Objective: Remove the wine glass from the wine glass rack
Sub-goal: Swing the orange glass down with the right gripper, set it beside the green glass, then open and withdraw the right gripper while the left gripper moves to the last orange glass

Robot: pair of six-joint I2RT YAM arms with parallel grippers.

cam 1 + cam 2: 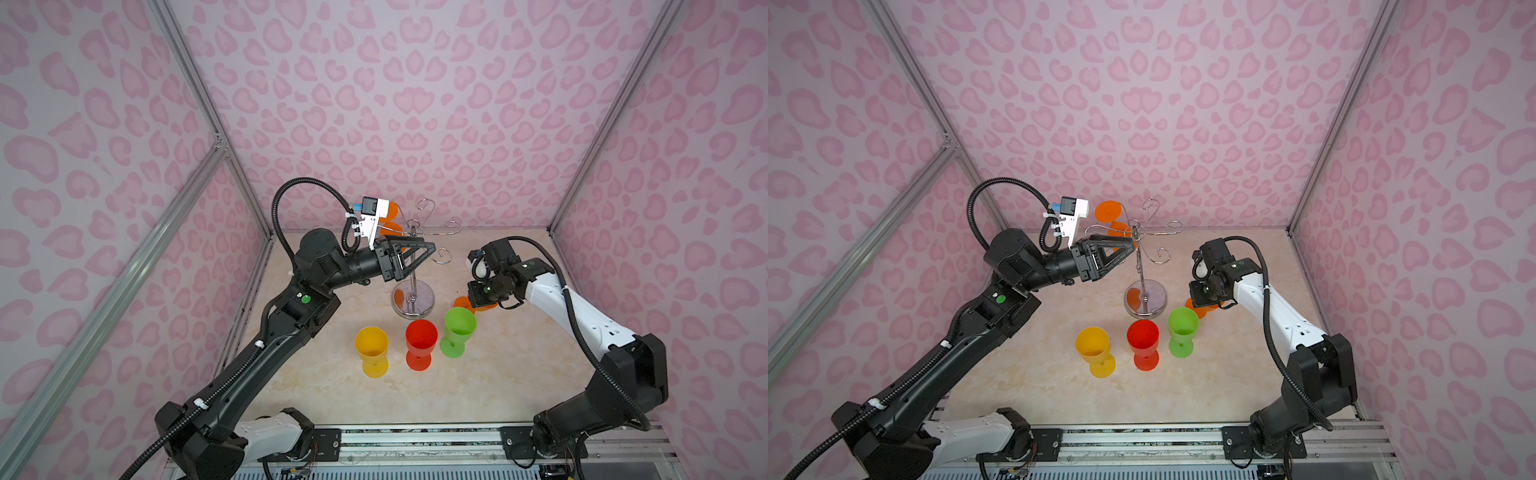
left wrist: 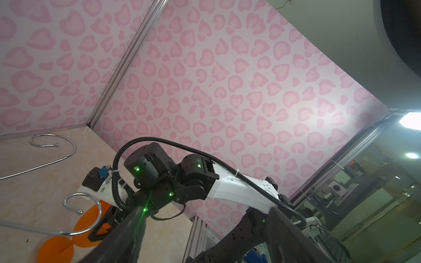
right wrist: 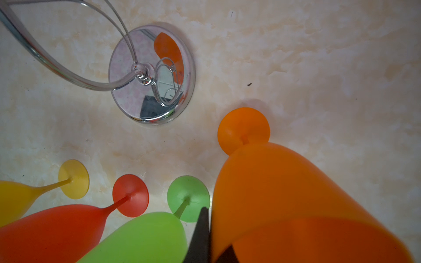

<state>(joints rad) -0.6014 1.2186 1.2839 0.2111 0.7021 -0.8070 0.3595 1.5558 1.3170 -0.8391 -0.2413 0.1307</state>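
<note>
At rack (image 1: 412, 286) top, left tool (image 1: 430, 249) wide near hung orange glass (image 1: 1108, 211); right tool (image 1: 478, 301) pinches tabled orange glass (image 3: 296, 193).

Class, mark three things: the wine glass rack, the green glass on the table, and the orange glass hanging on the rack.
wine glass rack (image 1: 422, 300): in a top view, its round mirror base.
green glass (image 1: 459, 325): in a top view, inside its bowl.
hanging orange glass (image 1: 1108, 211): in a top view, its round foot.
</note>
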